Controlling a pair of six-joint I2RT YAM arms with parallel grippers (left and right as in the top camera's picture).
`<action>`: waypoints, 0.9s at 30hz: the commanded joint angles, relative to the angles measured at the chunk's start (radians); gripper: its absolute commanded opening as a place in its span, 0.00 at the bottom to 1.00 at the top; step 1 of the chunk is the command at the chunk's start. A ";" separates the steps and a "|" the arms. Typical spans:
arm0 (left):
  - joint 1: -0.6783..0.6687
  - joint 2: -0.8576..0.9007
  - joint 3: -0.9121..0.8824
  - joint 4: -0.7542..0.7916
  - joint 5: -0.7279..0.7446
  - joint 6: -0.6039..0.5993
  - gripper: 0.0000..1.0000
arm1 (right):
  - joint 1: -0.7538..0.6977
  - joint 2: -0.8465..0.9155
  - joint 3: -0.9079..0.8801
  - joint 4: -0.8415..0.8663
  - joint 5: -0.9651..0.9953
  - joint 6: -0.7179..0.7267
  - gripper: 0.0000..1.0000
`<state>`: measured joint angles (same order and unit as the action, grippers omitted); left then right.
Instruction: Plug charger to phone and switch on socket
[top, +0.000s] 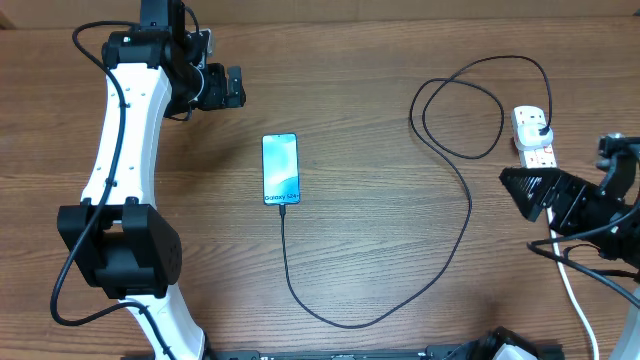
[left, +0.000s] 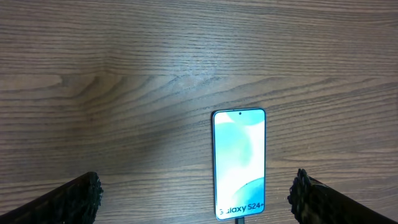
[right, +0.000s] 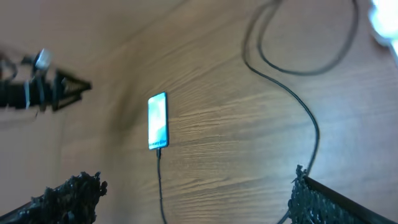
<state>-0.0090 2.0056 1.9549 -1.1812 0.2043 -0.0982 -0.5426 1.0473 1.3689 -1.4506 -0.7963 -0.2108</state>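
The phone (top: 281, 169) lies flat in the middle of the table with its blue screen lit. It also shows in the left wrist view (left: 239, 163) and the right wrist view (right: 158, 121). The charger cable (top: 440, 265) runs from the phone's bottom edge, curves right and loops up to its white plug (top: 541, 128) in the white socket strip (top: 533, 136) at the right. My left gripper (top: 228, 88) is open and empty, up and left of the phone. My right gripper (top: 540, 195) is open and empty, just below the socket.
The strip's white cord (top: 572, 295) runs down the right edge toward the front. The cable loop (top: 465, 110) lies left of the strip. The left arm's base (top: 226, 353) stands at the front left.
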 joint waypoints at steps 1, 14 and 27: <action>0.003 0.011 -0.002 0.004 -0.005 0.005 1.00 | 0.005 -0.005 0.008 0.005 -0.121 -0.195 1.00; 0.003 0.011 -0.002 0.004 -0.005 0.005 1.00 | 0.005 -0.013 0.002 0.009 -0.169 -0.266 1.00; 0.003 0.011 -0.002 0.004 -0.005 0.005 1.00 | 0.388 -0.213 -0.240 0.557 0.217 0.251 1.00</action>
<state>-0.0090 2.0056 1.9549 -1.1809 0.2043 -0.0982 -0.2188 0.8867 1.1889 -0.9447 -0.7773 -0.1928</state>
